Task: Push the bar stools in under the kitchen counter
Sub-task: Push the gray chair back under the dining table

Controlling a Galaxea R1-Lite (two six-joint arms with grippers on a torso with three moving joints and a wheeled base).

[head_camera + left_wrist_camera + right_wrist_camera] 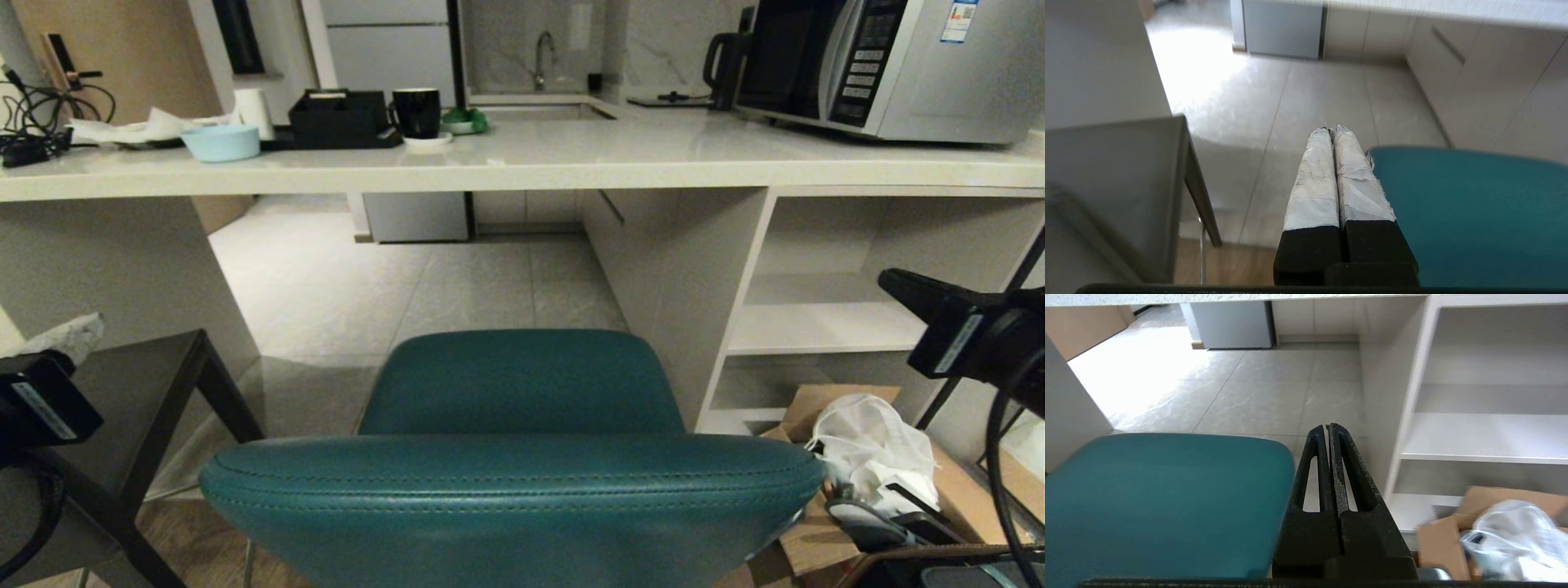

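My left claw (1331, 130) reaches forward and slightly down, its two taped fingers (1314, 179) pressed flat together with nothing between them. My right claw (1329, 426) is posed the same way, black fingers closed tight and empty. The teal stool (522, 384) sits between the two claws: its seat lies just inside my left claw and just inside my right one, and I cannot tell whether either claw touches it. Its curved back is nearest me, and its legs are cut off below. Ahead of both claws the kitchen counter (522, 167) spans the scene, with the stool's seat short of its edge. Outside my left claw stands a dark stool (155, 384), only partly in view. Outside my right claw, white shelves (1486, 437) and a cardboard box (1453, 535) holding a pale bag appear blurred.
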